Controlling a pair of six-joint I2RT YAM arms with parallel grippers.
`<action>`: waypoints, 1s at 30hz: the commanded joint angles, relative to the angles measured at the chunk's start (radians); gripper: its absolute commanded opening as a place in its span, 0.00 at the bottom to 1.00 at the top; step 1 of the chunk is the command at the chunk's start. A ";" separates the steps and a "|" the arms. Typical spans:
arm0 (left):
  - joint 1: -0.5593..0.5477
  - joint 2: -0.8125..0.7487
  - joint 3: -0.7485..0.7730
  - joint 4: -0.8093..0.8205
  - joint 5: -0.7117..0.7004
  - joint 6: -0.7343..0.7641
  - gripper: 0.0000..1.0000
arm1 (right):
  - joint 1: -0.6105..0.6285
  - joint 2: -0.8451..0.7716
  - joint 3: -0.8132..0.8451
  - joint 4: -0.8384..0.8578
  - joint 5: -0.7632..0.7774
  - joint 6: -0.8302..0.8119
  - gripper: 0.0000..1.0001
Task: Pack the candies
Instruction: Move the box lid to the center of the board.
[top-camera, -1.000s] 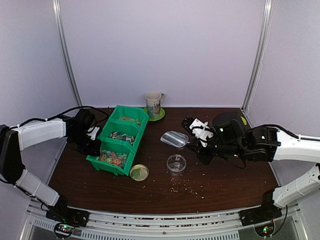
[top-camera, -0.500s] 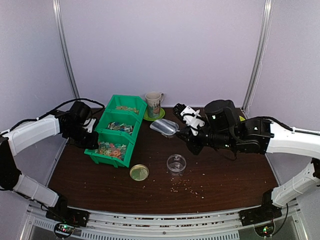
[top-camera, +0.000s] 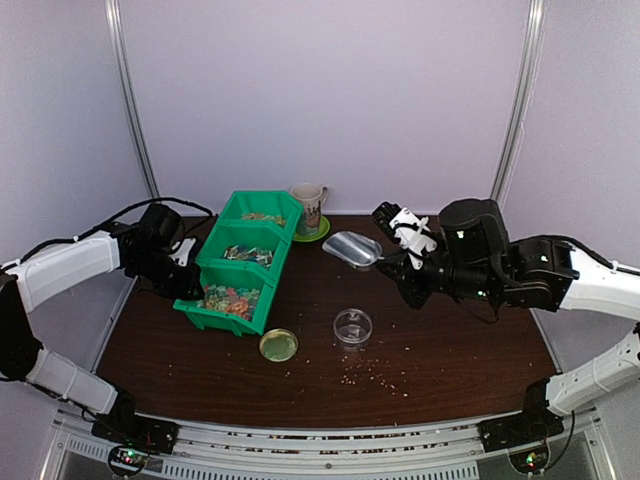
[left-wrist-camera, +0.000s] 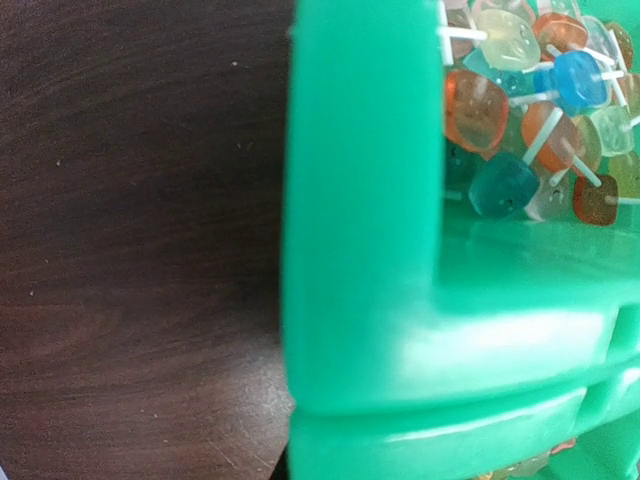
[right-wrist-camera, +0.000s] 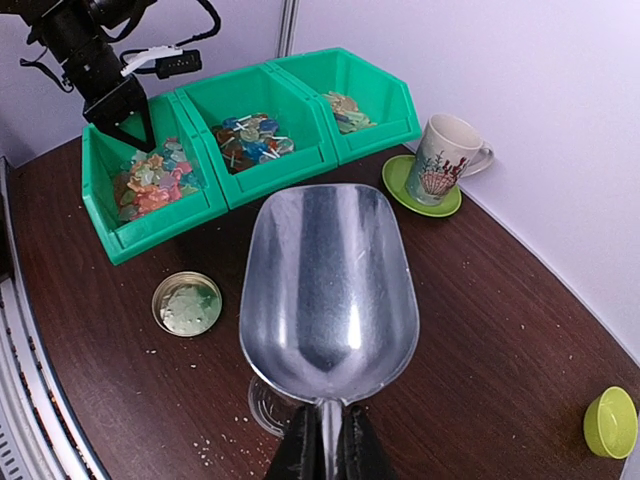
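Top external: grips scoop (top-camera: 350, 248) with shut right jaws to dig candies (top-camera: 228, 298); pinches bin (top-camera: 216, 320) with left jaws, steadying it.

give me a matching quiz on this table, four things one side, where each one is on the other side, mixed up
Things:
1. scoop
2. mug
3. round lid
4. candies

Places:
a. in the green bins
b. flat on the table, just outside the bins
c. held in the right pincer
d. standing on the green saucer

Pairs: 1-c, 2-d, 3-b, 4-a
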 joint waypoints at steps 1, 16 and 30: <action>0.000 -0.090 -0.006 0.188 0.070 -0.048 0.00 | -0.003 -0.015 0.025 -0.049 0.056 0.001 0.00; 0.022 -0.152 -0.187 0.221 0.190 -0.070 0.00 | 0.044 0.112 0.158 -0.140 -0.053 -0.054 0.00; 0.025 -0.106 -0.185 0.076 -0.096 -0.056 0.00 | 0.054 0.088 0.087 -0.078 -0.050 -0.046 0.00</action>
